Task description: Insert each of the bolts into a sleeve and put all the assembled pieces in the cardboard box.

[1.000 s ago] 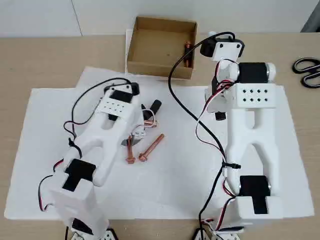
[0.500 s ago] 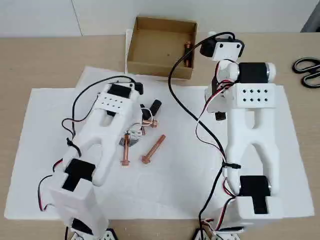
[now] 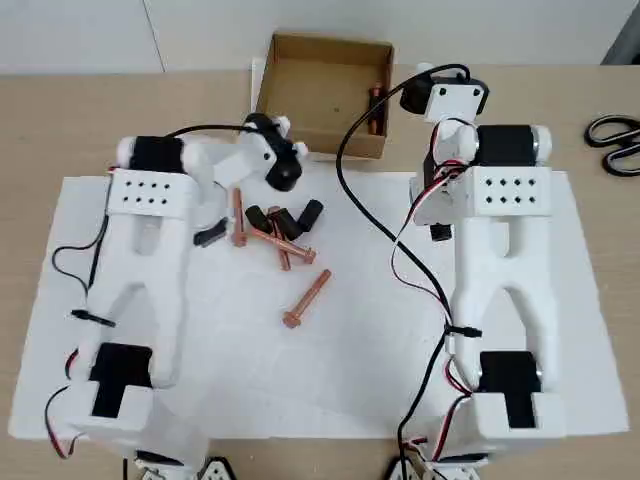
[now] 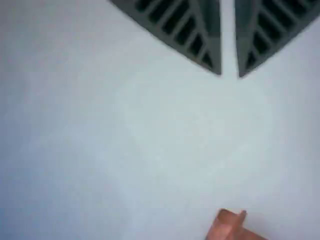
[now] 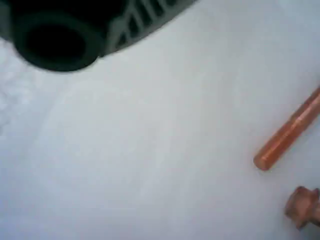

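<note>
mostly cylindrical copper bolts [image 3: 304, 298], black sleeves [image 3: 310, 212]

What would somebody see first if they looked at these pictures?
Probably the two big white robot arms, the left arm and the right arm, side by side over a white sheet. Next come the shiny copper bolts and black sleeves scattered on the sheet between them. Behind them sits the cardboard box, with one copper piece already inside.

Pale wooden table [image 3: 80, 120] under white sheet [image 3: 350, 370], white wall [image 3: 100, 30] behind
</note>
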### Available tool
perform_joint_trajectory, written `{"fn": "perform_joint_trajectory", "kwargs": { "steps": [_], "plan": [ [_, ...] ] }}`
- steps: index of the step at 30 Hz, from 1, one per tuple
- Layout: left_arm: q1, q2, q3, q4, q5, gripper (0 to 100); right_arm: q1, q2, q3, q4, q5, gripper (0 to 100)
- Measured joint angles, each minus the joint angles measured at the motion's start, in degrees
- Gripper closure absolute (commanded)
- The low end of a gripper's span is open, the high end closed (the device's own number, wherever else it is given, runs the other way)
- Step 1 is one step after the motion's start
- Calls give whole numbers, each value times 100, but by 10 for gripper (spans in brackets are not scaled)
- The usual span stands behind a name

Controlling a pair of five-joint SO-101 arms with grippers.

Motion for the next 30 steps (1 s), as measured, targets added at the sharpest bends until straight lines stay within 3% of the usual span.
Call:
{"fn": "perform_joint_trajectory", "kwargs": {
  "steps": [4,9,11,14,17,23,27,30],
  "plan": [
    [-202,0,0,9,-536,994,0,0,0,0,0,995],
    [-264,0,35,-88,-404,993,0,0,26,0,0,995],
    [-273,0,167,-413,211,993,0,0,26,0,0,995],
    [-229,0,308,-756,1776,983,0,0,26,0,-18,995],
    [53,0,343,-422,2927,942,0,0,26,0,-18,995],
    [730,-18,853,-79,1934,931,0,0,44,0,-18,995],
    [1187,-18,1363,-334,1837,931,0,0,264,0,-18,995],
    [1451,-18,1714,-695,2259,930,0,0,343,0,-18,995]
  ]
}}
